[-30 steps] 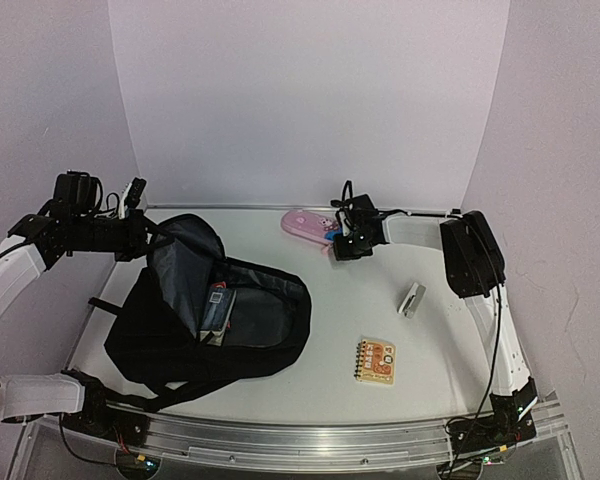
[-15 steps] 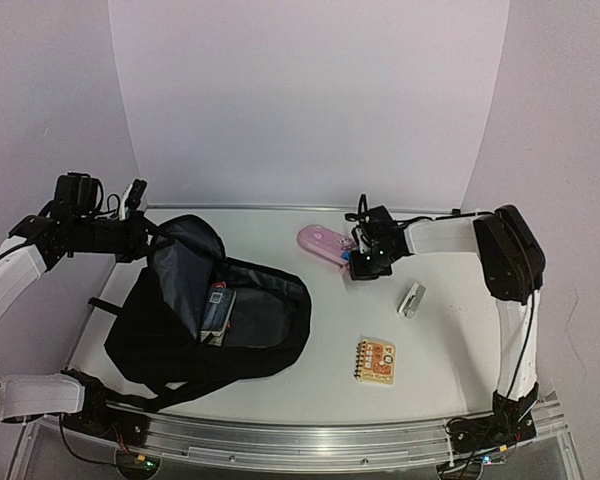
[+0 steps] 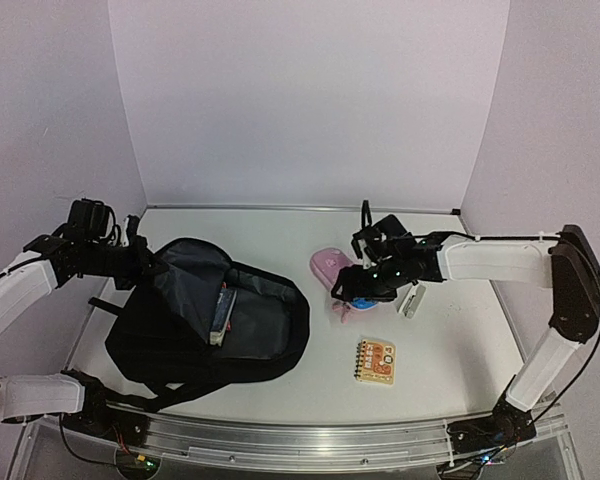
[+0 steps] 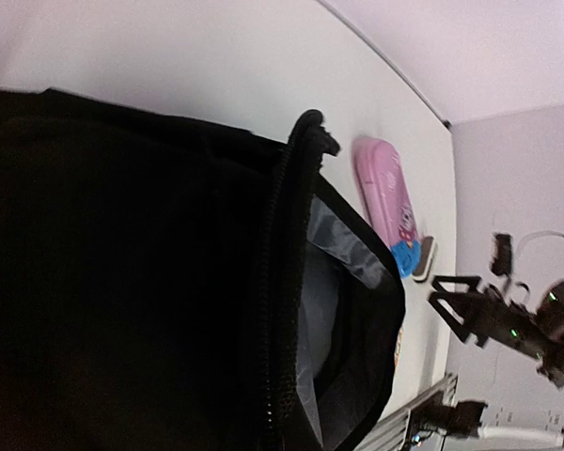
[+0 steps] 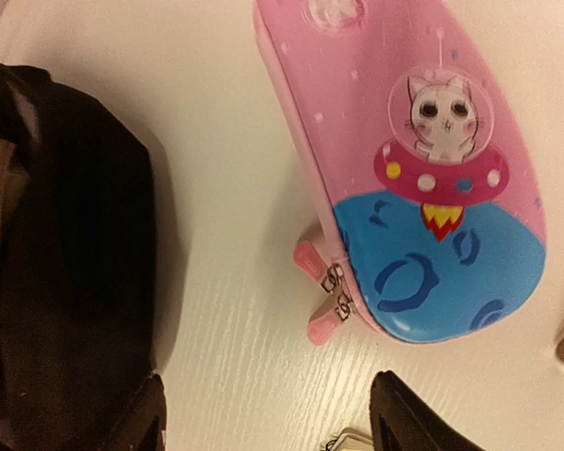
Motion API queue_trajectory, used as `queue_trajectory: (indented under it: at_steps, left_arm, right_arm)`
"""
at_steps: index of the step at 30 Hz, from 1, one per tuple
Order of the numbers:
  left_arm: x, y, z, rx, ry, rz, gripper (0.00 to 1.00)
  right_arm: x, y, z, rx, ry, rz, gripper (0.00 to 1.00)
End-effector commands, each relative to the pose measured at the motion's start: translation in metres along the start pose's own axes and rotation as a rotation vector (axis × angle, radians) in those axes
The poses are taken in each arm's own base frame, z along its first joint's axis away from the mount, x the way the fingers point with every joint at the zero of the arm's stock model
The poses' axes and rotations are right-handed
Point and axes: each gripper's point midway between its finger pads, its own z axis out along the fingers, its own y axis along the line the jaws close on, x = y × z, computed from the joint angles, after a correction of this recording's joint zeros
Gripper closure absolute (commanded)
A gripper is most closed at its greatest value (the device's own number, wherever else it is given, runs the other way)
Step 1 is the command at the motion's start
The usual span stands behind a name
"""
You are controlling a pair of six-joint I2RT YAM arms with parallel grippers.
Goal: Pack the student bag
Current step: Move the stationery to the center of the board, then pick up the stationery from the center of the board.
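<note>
Top external: right tool [image 3: 350, 290] has opened, pink case [image 3: 328, 266] nearer student bag [image 3: 265, 335].

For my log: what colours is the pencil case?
Pencil case: pink and blue, cat picture; right wrist view.

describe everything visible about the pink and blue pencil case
The hard-looking pink pencil case has a blue end, a cartoon cat in a saucer printed on its lid and two pink zip pulls. It is zipped shut and lies flat on the white table, apart from the black fabric backpack. The open right pincer hovers above, clear of it.
</note>
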Motion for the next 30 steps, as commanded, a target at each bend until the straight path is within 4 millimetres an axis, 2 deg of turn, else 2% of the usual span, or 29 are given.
queue_trajectory:
  at_steps: [1, 4, 6, 9, 12, 15, 18, 21, 25, 30]
  left_arm:
    - [0.003, 0.057, 0.007, -0.228, -0.066, -0.212, 1.0]
    - [0.011, 0.078, 0.007, -0.309, -0.075, -0.258, 1.0]
    - [0.012, 0.085, 0.003, -0.34, -0.096, -0.272, 0.97]
    - [0.014, 0.088, -0.003, -0.359, -0.109, -0.28, 0.86]
    - [0.014, 0.087, -0.011, -0.367, -0.126, -0.277, 0.75]
    - [0.013, 0.081, -0.022, -0.352, -0.149, -0.267, 0.64]
    - [0.01, 0.071, -0.032, -0.326, -0.166, -0.245, 0.48]
    - [0.007, 0.063, -0.042, -0.312, -0.181, -0.228, 0.33]
    - [0.005, 0.055, -0.051, -0.297, -0.192, -0.216, 0.22]
    - [0.003, 0.043, -0.059, -0.26, -0.201, -0.191, 0.15]
  right_arm:
    - [-0.043, -0.011, -0.026, 0.037, -0.11, 0.027, 0.15]
    - [-0.053, -0.031, -0.018, 0.094, -0.108, 0.013, 0.05]
    - [-0.058, -0.045, -0.008, 0.129, -0.091, 0.003, 0.02]
    - [-0.059, -0.065, 0.006, 0.153, -0.058, 0.0, 0.02]
    - [-0.052, -0.082, 0.019, 0.107, 0.007, 0.007, 0.02]
    - [-0.046, -0.077, 0.028, 0.029, 0.055, -0.027, 0.04]
    - [-0.042, -0.068, 0.034, -0.064, 0.089, -0.033, 0.1]
    - [-0.042, -0.071, 0.04, -0.12, 0.11, -0.009, 0.15]
    - [-0.039, -0.082, 0.05, -0.155, 0.142, 0.024, 0.22]
    - [-0.036, -0.089, 0.056, -0.18, 0.157, 0.045, 0.24]
